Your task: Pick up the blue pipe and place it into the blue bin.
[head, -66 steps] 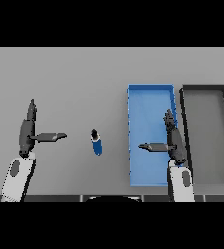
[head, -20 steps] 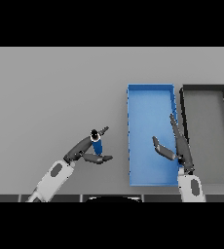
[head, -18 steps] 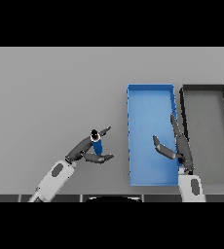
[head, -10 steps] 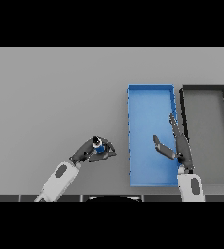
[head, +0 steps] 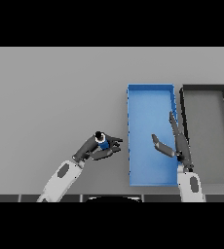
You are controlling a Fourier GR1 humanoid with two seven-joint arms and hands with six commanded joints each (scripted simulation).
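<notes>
Now blue pipe (head: 102, 142) within curled left robot hand (head: 95, 149).

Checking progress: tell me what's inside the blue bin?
The blue bin shows only bare floor. The right hand hangs over its right side, covering part; the pipe is outside, in the left hand.

Blue pipe (head: 102, 142) seemingly in left hand (head: 95, 149)

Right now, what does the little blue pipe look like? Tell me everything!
The blue pipe is a short blue tube with a dark cap at its top end. The left hand has its dark fingers curled round it, hiding most of its body. It sits over the grey table, left of the blue bin, not inside it.
</notes>
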